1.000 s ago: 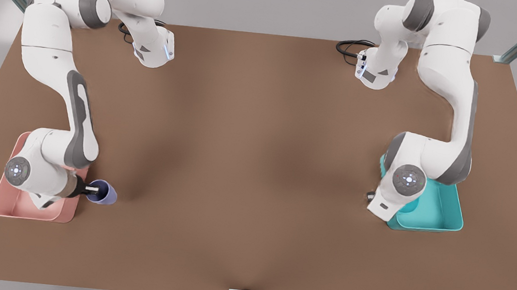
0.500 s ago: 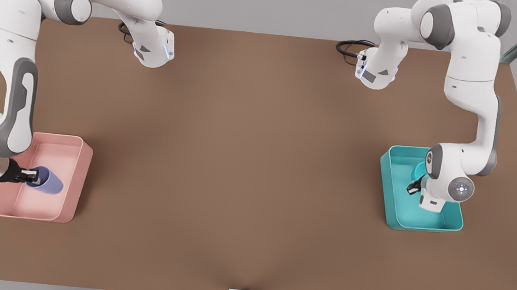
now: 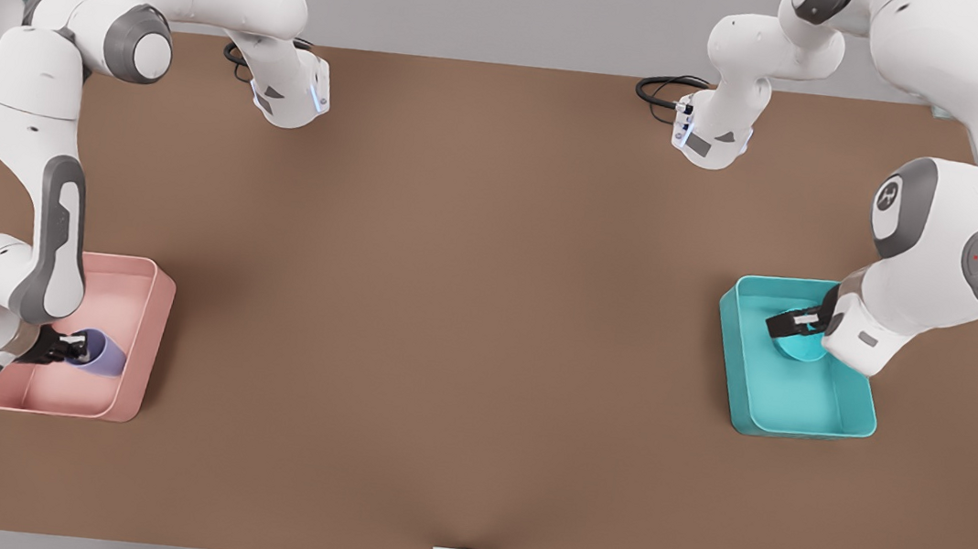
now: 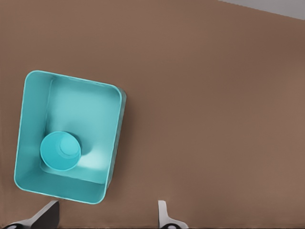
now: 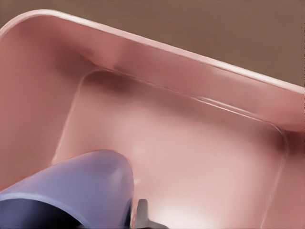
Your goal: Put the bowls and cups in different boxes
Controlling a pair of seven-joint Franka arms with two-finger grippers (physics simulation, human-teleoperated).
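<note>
Cup sat gripped by the right gripper inside the pink box, lower left of the front view. Bowl lay in the teal box at right, with the left gripper above it, fingers spread, holding nothing. Table brown. No legible writing; a round logo on the right-hand arm was unreadable.

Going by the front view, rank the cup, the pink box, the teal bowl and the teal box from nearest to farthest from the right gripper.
1. Cup: gripped by the right gripper, over the pink box.
2. Pink box: directly beneath, front view's left.
3 and 4. Teal box and teal bowl inside it, across the table at the front view's right; too close to call.
</note>
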